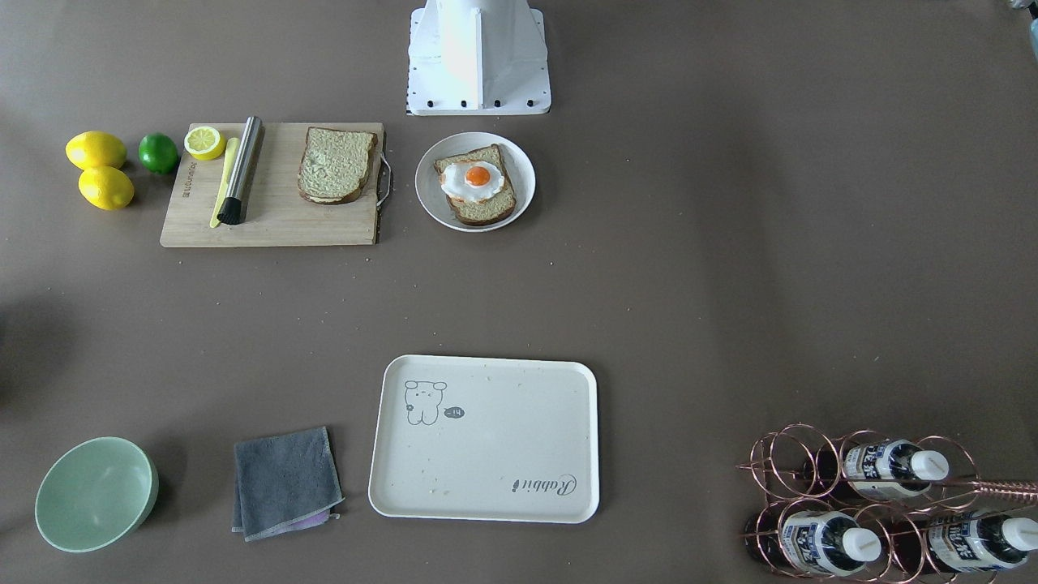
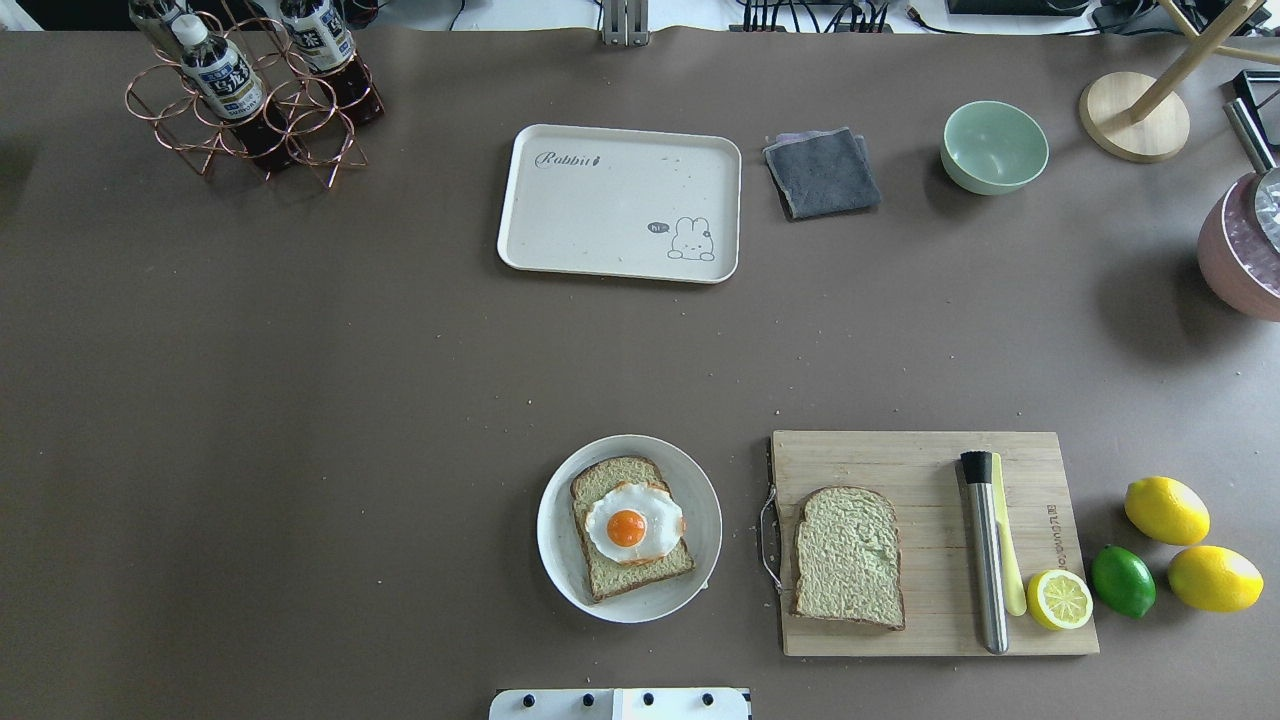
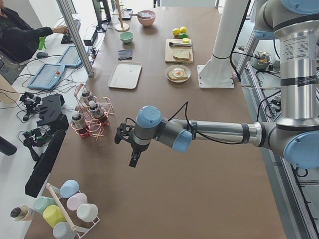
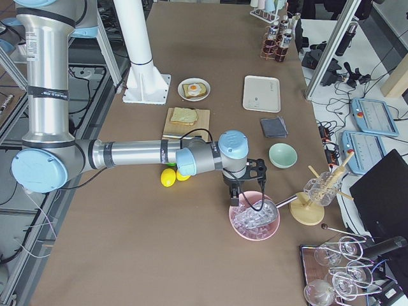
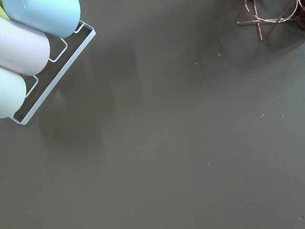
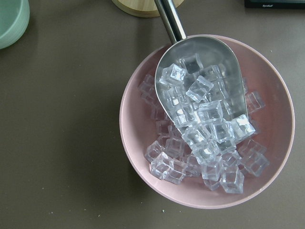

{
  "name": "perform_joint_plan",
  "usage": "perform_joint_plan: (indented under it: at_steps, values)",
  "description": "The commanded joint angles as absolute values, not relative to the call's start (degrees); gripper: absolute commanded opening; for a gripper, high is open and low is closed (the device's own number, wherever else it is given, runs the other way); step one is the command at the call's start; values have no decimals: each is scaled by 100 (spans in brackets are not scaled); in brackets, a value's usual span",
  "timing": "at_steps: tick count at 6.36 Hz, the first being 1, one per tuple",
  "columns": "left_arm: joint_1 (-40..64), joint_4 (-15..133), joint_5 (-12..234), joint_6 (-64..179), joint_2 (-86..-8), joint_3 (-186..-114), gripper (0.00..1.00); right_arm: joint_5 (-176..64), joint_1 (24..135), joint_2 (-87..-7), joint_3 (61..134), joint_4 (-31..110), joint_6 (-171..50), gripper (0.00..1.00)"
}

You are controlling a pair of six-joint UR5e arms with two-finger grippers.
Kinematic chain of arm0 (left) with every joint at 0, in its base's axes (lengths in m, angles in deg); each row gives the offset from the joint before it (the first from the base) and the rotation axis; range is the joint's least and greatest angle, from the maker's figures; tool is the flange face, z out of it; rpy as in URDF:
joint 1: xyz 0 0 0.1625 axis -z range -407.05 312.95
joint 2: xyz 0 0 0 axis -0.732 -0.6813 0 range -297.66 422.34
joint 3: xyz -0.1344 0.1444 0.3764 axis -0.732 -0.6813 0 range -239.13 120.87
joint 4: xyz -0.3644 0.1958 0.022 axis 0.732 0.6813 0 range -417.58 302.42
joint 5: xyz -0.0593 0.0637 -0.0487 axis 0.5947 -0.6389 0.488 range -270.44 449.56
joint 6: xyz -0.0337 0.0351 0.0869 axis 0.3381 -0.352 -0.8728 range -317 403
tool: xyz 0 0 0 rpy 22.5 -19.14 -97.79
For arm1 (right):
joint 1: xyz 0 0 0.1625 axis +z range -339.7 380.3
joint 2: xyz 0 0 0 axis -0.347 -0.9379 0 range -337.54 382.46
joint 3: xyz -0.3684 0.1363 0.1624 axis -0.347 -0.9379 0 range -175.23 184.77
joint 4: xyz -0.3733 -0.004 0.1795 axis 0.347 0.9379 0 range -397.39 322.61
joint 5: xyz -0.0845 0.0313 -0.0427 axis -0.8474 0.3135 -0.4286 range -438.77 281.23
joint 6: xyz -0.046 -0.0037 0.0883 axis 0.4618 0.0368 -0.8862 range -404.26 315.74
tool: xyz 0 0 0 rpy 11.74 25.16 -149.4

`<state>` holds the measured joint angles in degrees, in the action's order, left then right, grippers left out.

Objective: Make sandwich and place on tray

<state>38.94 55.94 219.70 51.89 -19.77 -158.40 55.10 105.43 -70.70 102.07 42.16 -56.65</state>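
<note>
While the spare slice (image 2: pixel 848 556) lies on the board (image 2: pixel 930 460) near the egg slice (image 2: pixel 627 527), I'd pinch its crust squarely; how open my left gripper (image 3: pixel 133 160) and right gripper (image 4: pixel 236 195) are, I cannot tell.

two bread slices (image 2: pixel 848 556), one egg (image 2: pixel 634 523), one tray (image 2: pixel 610 215)

A robotics lab, not a kitchen - the long brown table (image 3: pixel 199 189) stands among metal frame posts (image 3: pixel 76 40), with a teach pendant (image 3: pixel 47 75) beside it, and an operator (image 3: pixel 15 35) sits at a keyboard, upper left of the left side view.
</note>
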Motion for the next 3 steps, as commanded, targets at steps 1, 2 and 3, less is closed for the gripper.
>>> perform_joint_plan:
  at_steps: [1,2,3]
  values:
    - [3891,5598,21973,5152,-1923,-15844,97,5509,10538,-7070,10207,4215,-5666,100]
    - [3899,5598,21982,5152,-1914,-15853,97,5509,10538,-7070,10215,4207,-5666,100]
    - [3891,5598,21982,5204,-1914,-15844,97,5509,10486,-7044,10207,4215,-5666,100]
